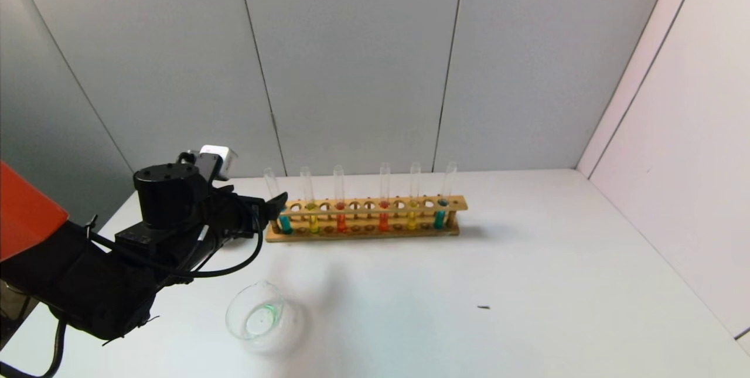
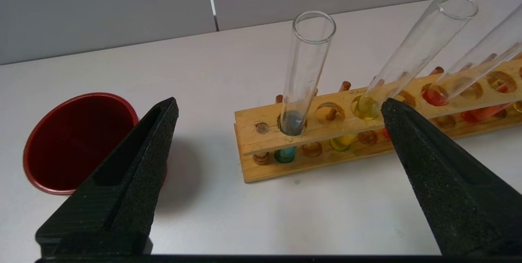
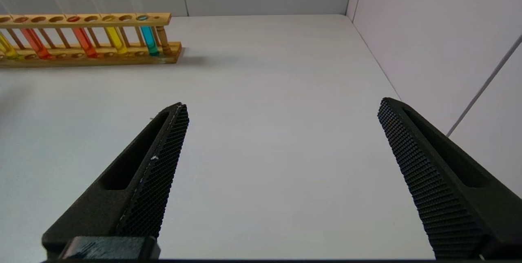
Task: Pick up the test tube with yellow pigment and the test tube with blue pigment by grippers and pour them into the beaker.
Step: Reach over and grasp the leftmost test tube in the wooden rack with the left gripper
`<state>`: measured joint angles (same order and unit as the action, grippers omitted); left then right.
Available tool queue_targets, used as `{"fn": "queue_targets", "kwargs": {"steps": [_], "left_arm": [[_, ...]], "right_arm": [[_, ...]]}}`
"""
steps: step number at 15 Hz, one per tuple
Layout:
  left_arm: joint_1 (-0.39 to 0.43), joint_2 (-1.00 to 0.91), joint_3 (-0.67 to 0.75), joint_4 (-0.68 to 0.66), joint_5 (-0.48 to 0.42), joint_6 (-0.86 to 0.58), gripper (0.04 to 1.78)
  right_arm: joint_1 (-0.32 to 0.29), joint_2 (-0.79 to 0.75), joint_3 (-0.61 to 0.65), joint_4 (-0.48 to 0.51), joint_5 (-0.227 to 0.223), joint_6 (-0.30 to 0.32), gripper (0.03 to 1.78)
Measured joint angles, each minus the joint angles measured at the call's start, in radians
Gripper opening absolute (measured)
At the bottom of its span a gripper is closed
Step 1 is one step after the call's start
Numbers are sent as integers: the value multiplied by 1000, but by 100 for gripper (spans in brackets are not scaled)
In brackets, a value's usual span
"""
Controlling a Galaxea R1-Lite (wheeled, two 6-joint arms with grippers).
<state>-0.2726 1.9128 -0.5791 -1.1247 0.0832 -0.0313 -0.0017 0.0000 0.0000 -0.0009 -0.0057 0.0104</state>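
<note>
At the left end of the wooden rack [image 1: 366,218], the left gripper [image 1: 275,205] is held low over the white table [image 1: 527,284], its black cabled arm reaching in from the near left. Its fingers [image 2: 134,161] are spread wide apart and nothing is held between them. Seen from the left wrist, the leftmost tubes of the rack stand in the gap between the fingers, untouched.

The right gripper [image 3: 281,140] is not seen from the head; in its own wrist view it hovers over bare table to the right of the rack, well apart from it, with its fingers likewise wide open and empty.

The beaker [image 1: 262,316] stands on the near left of the table, below the left arm, a faint green trace showing at its bottom.

The test tube with blue pigment [image 1: 282,214] is seated upright in the leftmost filled hole of the rack, just beside the left fingertips. The test tube with yellow pigment [image 1: 311,209] stands next to it on the right, its yellow-green liquid filling the lower part.

A dark red cup [image 2: 77,140] sits left of the rack.
</note>
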Motion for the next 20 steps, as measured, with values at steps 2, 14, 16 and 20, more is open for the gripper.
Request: {"fn": "queue_targets", "kwargs": {"steps": [2, 14, 16, 20], "left_arm": [[-1, 29, -30, -1, -1, -1, 175], [-7, 103, -103, -16, 0, -33, 175], [-7, 108, -106, -30, 1, -37, 174], [-7, 117, -121, -31, 0, -31, 144]], "right_arm": [[0, 0, 0, 0, 0, 0, 170], [0, 0, 0, 0, 0, 0, 170], [0, 0, 0, 0, 0, -1, 170], [0, 0, 0, 0, 0, -1, 170]]}}
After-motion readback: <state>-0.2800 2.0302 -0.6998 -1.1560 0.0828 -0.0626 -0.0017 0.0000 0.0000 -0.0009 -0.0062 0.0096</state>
